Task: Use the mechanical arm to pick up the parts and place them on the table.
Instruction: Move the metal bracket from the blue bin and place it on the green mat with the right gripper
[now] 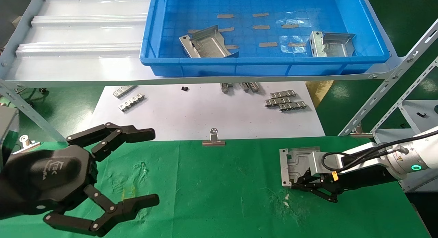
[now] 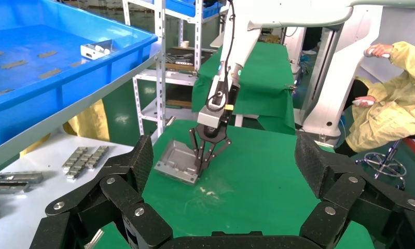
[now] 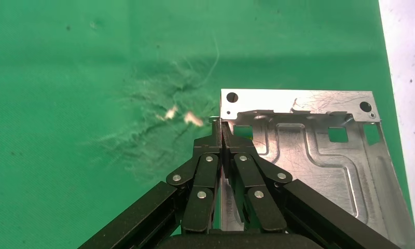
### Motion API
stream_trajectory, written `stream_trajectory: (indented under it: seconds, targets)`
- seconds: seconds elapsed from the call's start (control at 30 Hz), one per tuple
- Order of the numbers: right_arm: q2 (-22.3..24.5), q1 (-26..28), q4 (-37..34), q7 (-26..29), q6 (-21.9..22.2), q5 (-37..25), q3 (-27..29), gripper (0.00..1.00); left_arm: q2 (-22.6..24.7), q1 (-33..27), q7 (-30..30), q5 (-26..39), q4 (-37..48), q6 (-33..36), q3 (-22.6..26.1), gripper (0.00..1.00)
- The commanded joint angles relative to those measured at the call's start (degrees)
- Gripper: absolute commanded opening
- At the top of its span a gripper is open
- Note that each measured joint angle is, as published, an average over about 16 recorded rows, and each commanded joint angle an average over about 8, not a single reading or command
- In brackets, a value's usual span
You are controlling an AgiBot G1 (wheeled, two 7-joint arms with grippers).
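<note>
Pinching the folded side rim of one grey bracket (image 1: 295, 164), the right gripper (image 1: 297, 186) is seen low over the green table (image 1: 219, 197), its fingers (image 3: 216, 155) pressed together on that thin edge. The bracket is resting on the cloth or just above it; which cannot be told. It lies directly ahead of and beside the fingertips, ribbed face up. Two more brackets (image 1: 207, 43) are left in the blue tray (image 1: 267, 65), well beyond the hand on the shelf.

Such stamped sheet is judged stiff, fairly light and slick, with sharp edges; a rim or flange is best taken, not the flat face. The left gripper (image 1: 150, 166) is held spread wide and empty, near the table's other side.
</note>
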Motion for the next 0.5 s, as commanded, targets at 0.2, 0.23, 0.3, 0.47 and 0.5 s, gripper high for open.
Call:
stream_trajectory:
  seconds: [0.2,0.23,0.3,0.47,0.5]
  targets:
    - [-0.9,-0.4,-2.1,-1.5,-1.9,-0.4,-0.3,0.19,0.0,0.0,0.0,0.0,0.0,0.0,0.0,1.0]
    - [-1.0,-0.4,-2.3,-1.6,-1.9,-0.6,-0.5,0.31,0.0,0.0,0.0,0.0,0.0,0.0,0.0,1.0]
    - [-1.4,-0.4,-2.8,-1.8,-2.0,-1.1,-0.9,0.56,0.0,0.0,0.0,0.0,0.0,0.0,0.0,1.0]
    - [-2.3,-0.3,-3.9,-2.4,-1.7,-2.5,-1.7,1.0,0.0,0.0,0.0,0.0,0.0,0.0,0.0,1.0]
    - [-2.4,-0.2,-4.0,-2.5,-1.6,-2.7,-1.9,1.0,0.0,0.0,0.0,0.0,0.0,0.0,0.0,1.0]
